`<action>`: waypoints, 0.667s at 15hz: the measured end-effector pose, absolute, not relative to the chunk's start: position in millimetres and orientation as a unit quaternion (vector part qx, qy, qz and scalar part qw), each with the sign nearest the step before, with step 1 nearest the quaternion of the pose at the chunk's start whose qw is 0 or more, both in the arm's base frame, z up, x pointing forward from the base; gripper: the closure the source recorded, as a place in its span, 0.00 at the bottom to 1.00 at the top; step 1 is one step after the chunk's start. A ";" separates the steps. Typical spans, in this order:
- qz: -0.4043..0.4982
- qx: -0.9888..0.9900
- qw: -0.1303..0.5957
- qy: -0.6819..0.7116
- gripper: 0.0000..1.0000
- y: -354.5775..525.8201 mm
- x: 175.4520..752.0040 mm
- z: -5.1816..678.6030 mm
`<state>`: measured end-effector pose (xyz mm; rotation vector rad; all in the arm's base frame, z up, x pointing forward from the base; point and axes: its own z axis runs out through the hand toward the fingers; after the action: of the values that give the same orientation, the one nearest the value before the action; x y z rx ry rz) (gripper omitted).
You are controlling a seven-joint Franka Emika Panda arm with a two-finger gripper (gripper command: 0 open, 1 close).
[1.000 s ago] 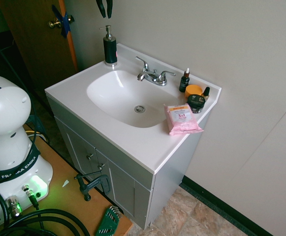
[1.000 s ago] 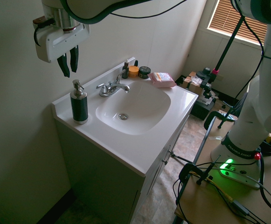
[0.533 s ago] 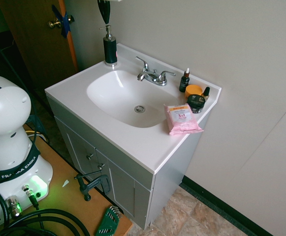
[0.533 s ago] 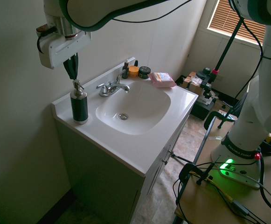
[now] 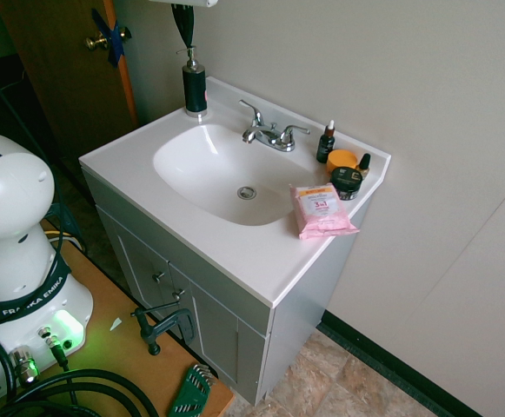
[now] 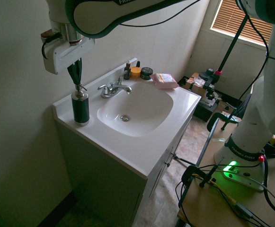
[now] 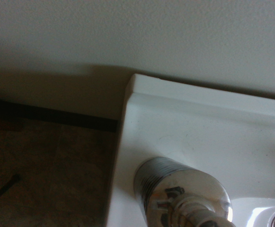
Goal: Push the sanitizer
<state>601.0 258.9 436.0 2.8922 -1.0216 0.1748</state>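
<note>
Black sanitizer [image 6: 80, 108] stands at the surface's [image 6: 142, 151] back corner; I hold my gripper [image 6: 75, 79] pinched together right above its pump, to press down.

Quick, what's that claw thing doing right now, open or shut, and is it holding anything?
Gripper: jaws shut, holding nothing, poised right above the pump head of the sanitizer.

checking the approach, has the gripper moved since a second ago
Yes. The gripper has come down: earlier its tips hung well above the sanitizer, now they are shut together right at its pump head, while the bottle stands in the same spot beside the faucet.
</note>
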 end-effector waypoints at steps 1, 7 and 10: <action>0.056 0.940 0.035 -0.334 1.00 258.8 600.5 434.7; 0.062 0.938 0.019 -0.340 1.00 254.0 593.2 424.3; 0.061 0.929 -0.009 -0.364 0.00 231.3 593.9 450.1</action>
<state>593.9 231.3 450.1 2.9365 -1.1512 0.1936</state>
